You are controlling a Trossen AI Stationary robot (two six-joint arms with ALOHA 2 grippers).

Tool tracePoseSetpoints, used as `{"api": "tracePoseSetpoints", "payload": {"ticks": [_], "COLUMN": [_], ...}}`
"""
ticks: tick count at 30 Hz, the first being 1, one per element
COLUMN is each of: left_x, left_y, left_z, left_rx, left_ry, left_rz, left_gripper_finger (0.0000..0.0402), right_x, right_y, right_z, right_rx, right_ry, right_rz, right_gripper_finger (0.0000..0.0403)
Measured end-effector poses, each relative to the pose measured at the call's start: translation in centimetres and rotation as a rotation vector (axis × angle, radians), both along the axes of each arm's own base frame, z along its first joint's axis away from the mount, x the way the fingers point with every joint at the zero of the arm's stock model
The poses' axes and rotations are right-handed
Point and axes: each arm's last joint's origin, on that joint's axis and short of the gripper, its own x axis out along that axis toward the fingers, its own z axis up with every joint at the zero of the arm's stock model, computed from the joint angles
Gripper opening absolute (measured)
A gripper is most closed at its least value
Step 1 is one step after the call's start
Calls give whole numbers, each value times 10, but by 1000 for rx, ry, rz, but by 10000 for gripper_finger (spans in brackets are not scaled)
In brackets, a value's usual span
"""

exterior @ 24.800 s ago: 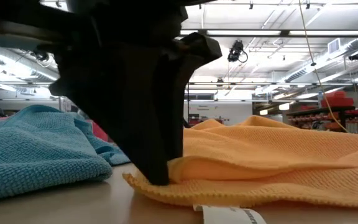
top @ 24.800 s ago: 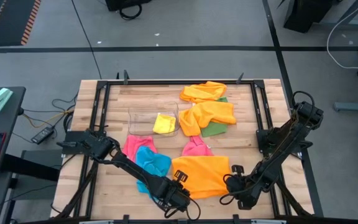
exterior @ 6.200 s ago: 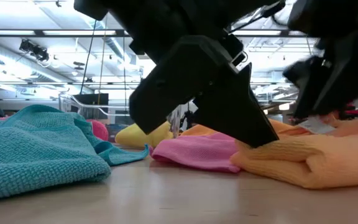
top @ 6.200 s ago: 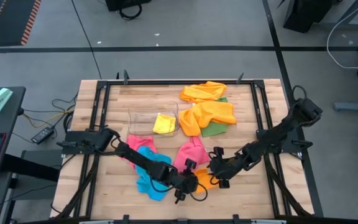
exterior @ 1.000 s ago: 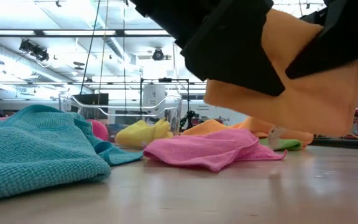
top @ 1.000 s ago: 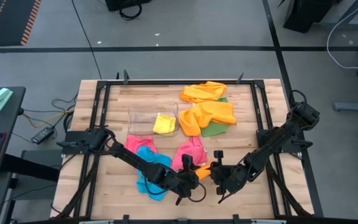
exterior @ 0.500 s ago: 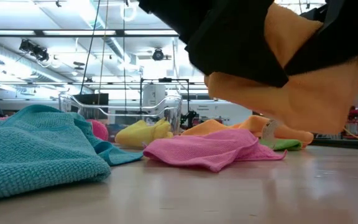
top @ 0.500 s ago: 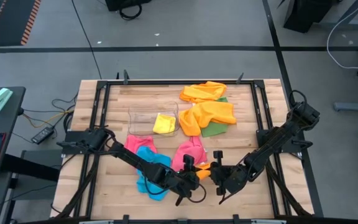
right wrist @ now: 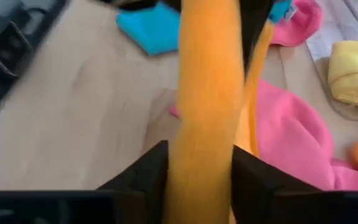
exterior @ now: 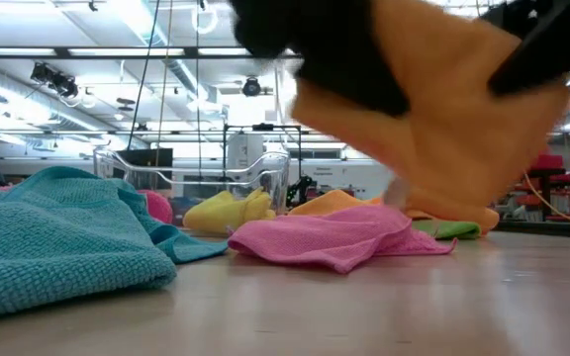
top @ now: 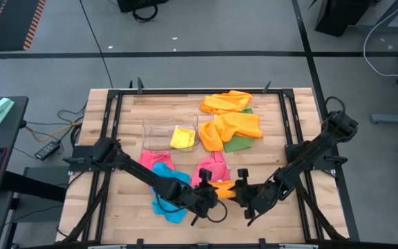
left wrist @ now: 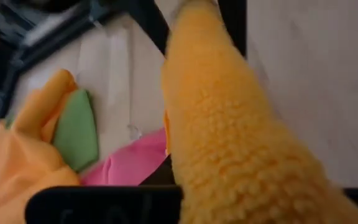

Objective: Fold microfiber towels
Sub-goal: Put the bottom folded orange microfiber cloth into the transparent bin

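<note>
- Risk first: orange towel [top: 223, 187] hangs in mid-air between both grippers near the table's front edge, above the pink towel [top: 211, 168]; if one side lets go before the other has a firm hold, the folded layers would likely sag open or drop onto the pink cloth and the fold would be lost.
- Second hazard: the two grippers sit almost touching, so a pull in opposite directions could stretch the cloth out of its fold or bump the fingers together.
- Left gripper [top: 211, 194] is clamped tight on the orange towel; its wrist view shows the cloth running straight out from between the fingers.
- Right gripper [top: 239, 193] straddles the same towel, its fingers [right wrist: 143, 167] set narrowly apart on either side of the cloth; whether they press it firmly or are loosening, the views do not settle.
- Blue towel [top: 168, 183] lies beside the left arm; a yellow towel [top: 183, 136] rests in the bin [top: 156, 135]; more orange and green cloths are heaped at the table's far side.
</note>
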Motion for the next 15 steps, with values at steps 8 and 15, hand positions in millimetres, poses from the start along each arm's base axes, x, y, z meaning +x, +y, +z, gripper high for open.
{"api": "tracePoseSetpoints", "payload": {"ticks": [8,15], "left_x": [-34,-56], "left_y": [47,92], "left_z": [51,87], "left_rx": [-202,-318], "left_ry": [199,271], "left_rz": [100,190], "left_gripper_finger": [30,25], "right_x": [-23,-27], "right_y": [-15,-19], "right_z": [32,28], "right_rx": [62,36], "right_ry": [16,60], "right_rz": [-44,-64], "right_gripper_finger": [197,197]}}
